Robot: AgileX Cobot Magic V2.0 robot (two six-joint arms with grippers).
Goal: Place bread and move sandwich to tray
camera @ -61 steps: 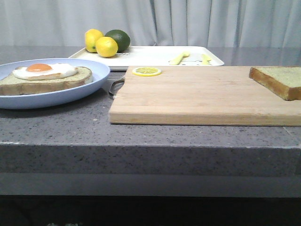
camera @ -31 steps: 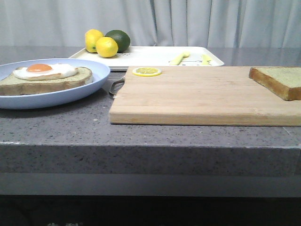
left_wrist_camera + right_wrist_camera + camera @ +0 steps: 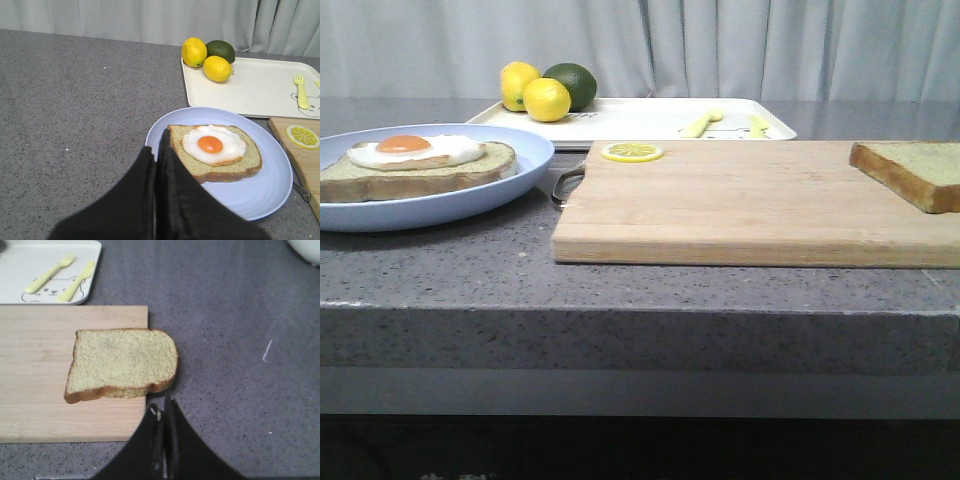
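Nothing is picked up yet. Your left gripper [image 3: 156, 150] hangs above the near-left rim of the plate [image 3: 250, 197], fingers pressed together, grasping nothing. Your right gripper [image 3: 162, 412] sits just off the near-right corner of the bread [image 3: 122, 365], fingers also closed tight and empty. Neither arm shows in the front view.

The bread lies flat on the right end of the cutting board [image 3: 740, 205], its right edge slightly overhanging the board. That overhang looks like your easiest way in, since a finger can slip under the crust there.

The sandwich [image 3: 215, 155], 1 slice with a fried egg on top, rests in the middle of the plate, at the left of the counter [image 3: 470, 270], just beside the board's handle end. Judging from the task, the plain slice goes on top of the egg first, so the plate stays put until then.

The tray [image 3: 640, 118] sits at the far side, behind the board. 2 lemons [image 3: 535, 92] and 1 lime [image 3: 572, 84] crowd its far-left corner, and a fork [image 3: 301, 91] lies toward its right. The middle looks bare, probably the spot for the sandwich.

A lemon slice [image 3: 631, 152] lies on the board's far-left corner, well apart from the bread.

You need to open the right fingers before going for the slice. Risk: a closed gripper would just shove the bread across the board.
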